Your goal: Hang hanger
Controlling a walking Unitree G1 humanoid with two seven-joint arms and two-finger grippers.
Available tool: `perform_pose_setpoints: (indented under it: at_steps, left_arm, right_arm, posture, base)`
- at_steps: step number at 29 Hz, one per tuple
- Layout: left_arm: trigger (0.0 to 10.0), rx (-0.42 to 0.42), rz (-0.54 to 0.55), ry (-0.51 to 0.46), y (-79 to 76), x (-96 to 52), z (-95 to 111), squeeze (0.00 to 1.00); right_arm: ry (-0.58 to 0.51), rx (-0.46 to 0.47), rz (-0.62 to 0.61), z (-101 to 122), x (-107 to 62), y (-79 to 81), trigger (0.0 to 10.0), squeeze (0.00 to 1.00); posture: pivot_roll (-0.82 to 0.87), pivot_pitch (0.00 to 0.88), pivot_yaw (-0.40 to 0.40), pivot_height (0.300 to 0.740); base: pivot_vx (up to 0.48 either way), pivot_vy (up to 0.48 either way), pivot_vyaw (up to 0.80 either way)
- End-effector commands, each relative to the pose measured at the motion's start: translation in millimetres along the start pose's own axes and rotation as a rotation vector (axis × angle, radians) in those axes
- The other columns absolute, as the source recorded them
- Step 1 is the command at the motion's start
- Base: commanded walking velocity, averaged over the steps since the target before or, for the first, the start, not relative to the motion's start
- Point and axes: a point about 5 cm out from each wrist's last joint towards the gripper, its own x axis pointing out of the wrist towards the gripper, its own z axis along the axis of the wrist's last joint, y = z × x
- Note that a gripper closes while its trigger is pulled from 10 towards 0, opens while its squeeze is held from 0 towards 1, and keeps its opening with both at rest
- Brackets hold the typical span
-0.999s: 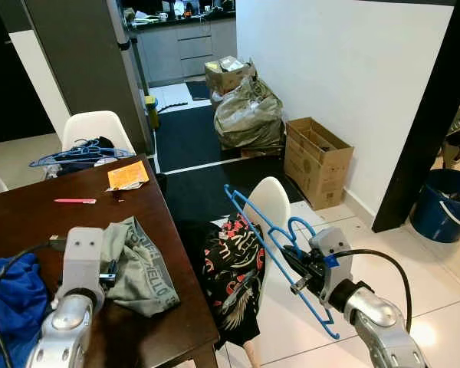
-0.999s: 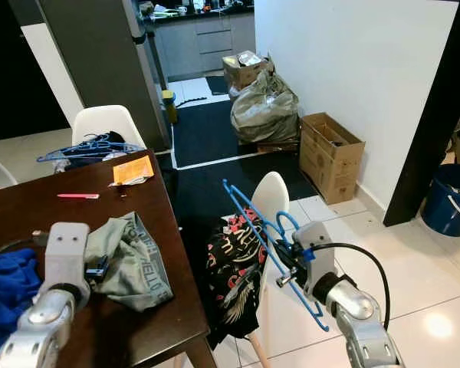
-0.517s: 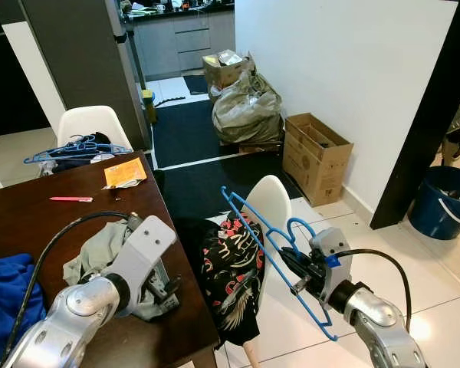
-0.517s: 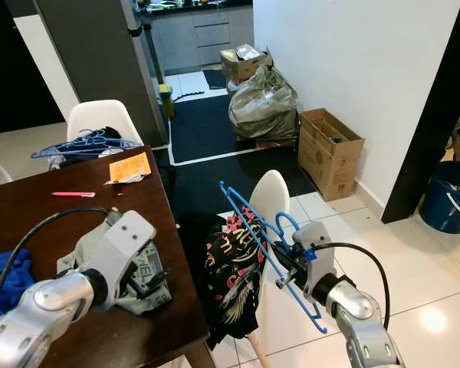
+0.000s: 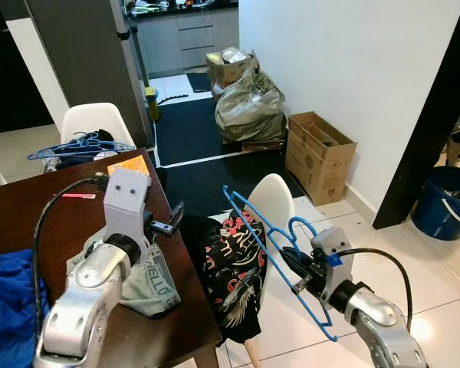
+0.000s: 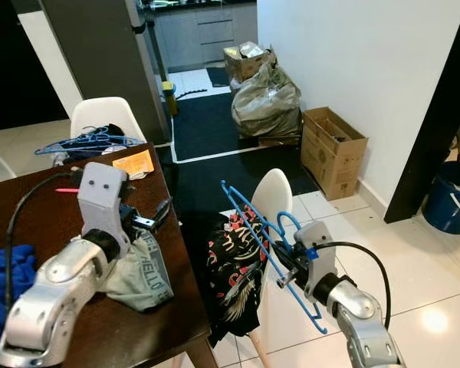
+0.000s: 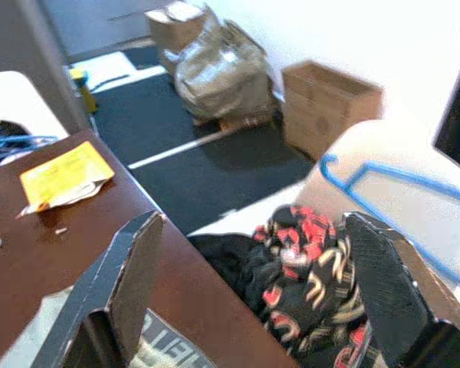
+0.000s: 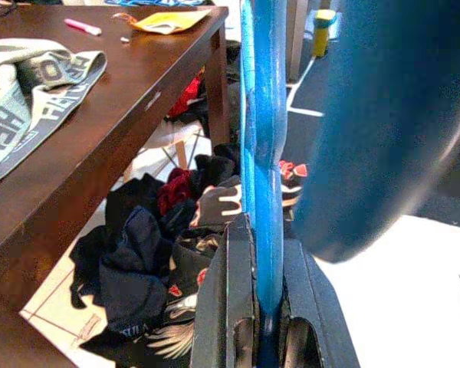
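From the head views, the right claw (image 5: pixel 297 270) is clamped on a blue hanger (image 5: pixel 270 245), held tilted just beside the white chair (image 5: pixel 272 201) that stands at the corner of the table (image 5: pixel 31 230); a black patterned garment (image 5: pixel 231 268) is draped over that chair. The left claw (image 5: pixel 166 223) hovers above the table edge, fingers spread and empty, over a grey garment (image 5: pixel 149 276) lying on the table. More blue hangers (image 5: pixel 77 146) are piled on a second white chair (image 6: pixel 107 116) at the far side of the table. In the left wrist view, the two black fingers (image 7: pixel 130 284) stand wide apart, framing the patterned garment and the hanger's tip. In the right wrist view, the fingers (image 8: pixel 234 299) pinch the hanger's blue bar squarely. To do this step well, I judge the right arm should keep its firm pinch, keep the hook clear of the chair back, and carry it steadily to wherever it is to hang; no rail is visible.
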Motion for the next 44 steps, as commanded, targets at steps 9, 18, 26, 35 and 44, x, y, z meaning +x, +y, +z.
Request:
perform_pose_setpoints:
  at_steps: [9, 18, 26, 35, 44]
  left_arm:
    - [10.0, -0.088, 0.062, 0.072, -0.4, 10.9, -47, 0.0]
    - [10.0, -0.093, 0.109, 0.092, 5.4, -4.0, -59, 0.0]
    - [10.0, -0.101, 0.14, 0.054, 18.2, -9.3, -50, 0.0]
    - [10.0, -0.067, 0.124, 0.047, 17.1, -7.2, -52, 0.0]
    - [10.0, -0.012, 0.121, 0.018, 21.6, -5.5, -48, 0.0]
  right_arm:
    - [0.001, -0.061, -0.06, 8, 5.9, -11.1, 10.0, 0.0]
    - [-0.015, -0.101, -0.119, 20, 4.9, -19.8, 10.0, 0.0]
    - [-0.043, -0.129, -0.168, 32, -0.6, -24.9, 10.0, 0.0]
    - [-0.069, -0.118, -0.193, 35, 0.4, -26.3, 10.0, 0.0]
    - [-0.116, -0.023, -0.205, 34, 2.4, -24.6, 10.0, 0.0]
  posture:
    - [-0.04, 0.0, -0.022, 0.74]
    - [-0.03, 0.056, -0.035, 0.74]
    - [-0.04, 0.108, -0.015, 0.74]
    - [-0.04, 0.098, 0.006, 0.74]
    - [-0.03, 0.071, 0.025, 0.74]
  base:
    - [-0.32, 0.0, 0.0]
    - [-0.327, 0.0, 0.0]
    - [-0.329, 0.0, 0.0]
    - [-0.328, 0.0, 0.0]
    - [-0.219, 0.0, 0.8]
